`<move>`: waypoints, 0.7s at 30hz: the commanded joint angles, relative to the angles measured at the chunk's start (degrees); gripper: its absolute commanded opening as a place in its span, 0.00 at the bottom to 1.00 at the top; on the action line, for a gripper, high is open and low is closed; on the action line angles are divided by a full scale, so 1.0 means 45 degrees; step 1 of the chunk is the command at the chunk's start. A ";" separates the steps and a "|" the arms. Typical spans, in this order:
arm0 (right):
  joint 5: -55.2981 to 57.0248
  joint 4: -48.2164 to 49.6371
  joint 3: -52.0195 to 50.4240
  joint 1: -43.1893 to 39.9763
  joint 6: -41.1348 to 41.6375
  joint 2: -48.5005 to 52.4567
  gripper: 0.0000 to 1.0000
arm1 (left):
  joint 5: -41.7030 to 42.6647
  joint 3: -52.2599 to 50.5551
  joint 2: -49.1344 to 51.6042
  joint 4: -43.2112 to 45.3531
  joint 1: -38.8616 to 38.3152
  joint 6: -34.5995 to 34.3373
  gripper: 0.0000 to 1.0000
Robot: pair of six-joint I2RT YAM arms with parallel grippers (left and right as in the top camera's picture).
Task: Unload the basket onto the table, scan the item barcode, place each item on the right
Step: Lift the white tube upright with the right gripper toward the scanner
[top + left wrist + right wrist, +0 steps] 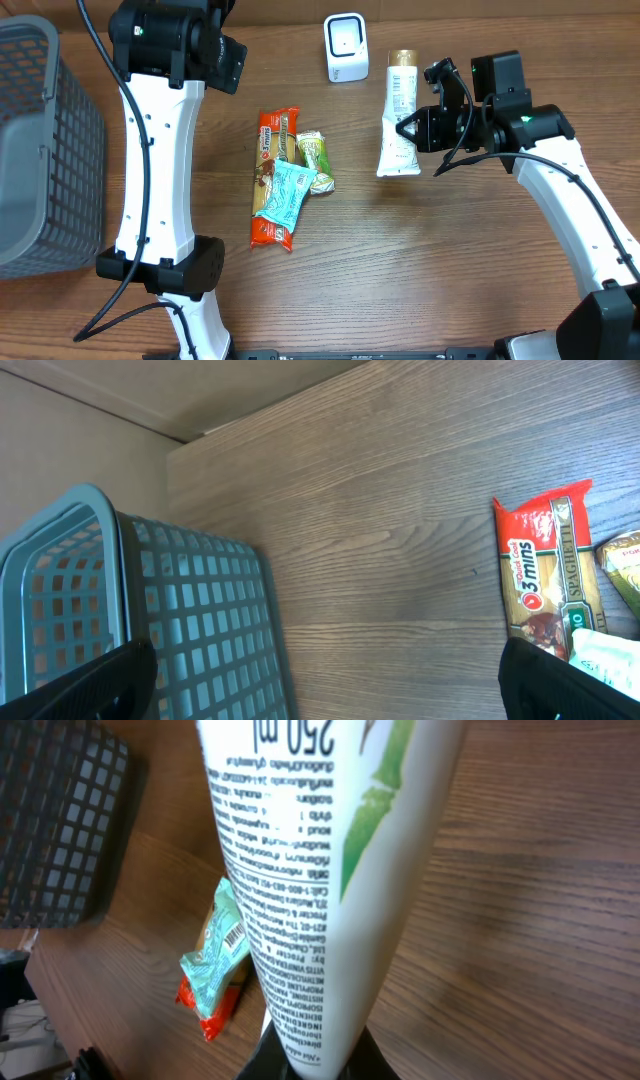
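My right gripper (408,130) is shut on the middle of a white tube (398,120) with a gold cap. The cap end points toward the white scanner (346,47) at the back of the table. In the right wrist view the tube (310,870) fills the middle, its black printed text facing the camera, pinched between my fingers (312,1055). No barcode shows on the tube. My left gripper (325,690) is open and holds nothing, hanging above the table beside the basket.
A grey mesh basket (40,150) stands at the left edge. A red spaghetti pack (268,225), a teal packet (285,190) and a green packet (313,155) lie together mid-table. The teal packet (215,945) shows a barcode.
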 commanded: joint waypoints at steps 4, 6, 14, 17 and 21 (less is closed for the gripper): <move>-0.0767 0.0068 0.0340 0.0034 -0.0597 -0.0209 0.04 | -0.0165 0.0019 0.0146 0.0000 0.0063 0.0185 1.00; -0.0889 0.0073 0.0340 0.0034 -0.0622 -0.0209 0.04 | -0.0165 0.0015 0.0146 0.0000 0.0068 0.0185 1.00; -0.1302 -0.0321 0.0340 0.0034 -0.0617 -0.0209 0.04 | -0.0170 0.0015 0.0146 0.0039 0.0068 0.0282 0.99; -0.1307 -0.0262 0.0340 0.0034 -0.0617 -0.0209 0.04 | -0.0165 0.0015 0.0146 0.0063 0.0063 0.0282 0.99; -0.1307 -0.0262 0.0340 0.0039 -0.0612 -0.0209 0.04 | 0.1739 0.0015 0.0146 0.0364 0.0068 0.0136 1.00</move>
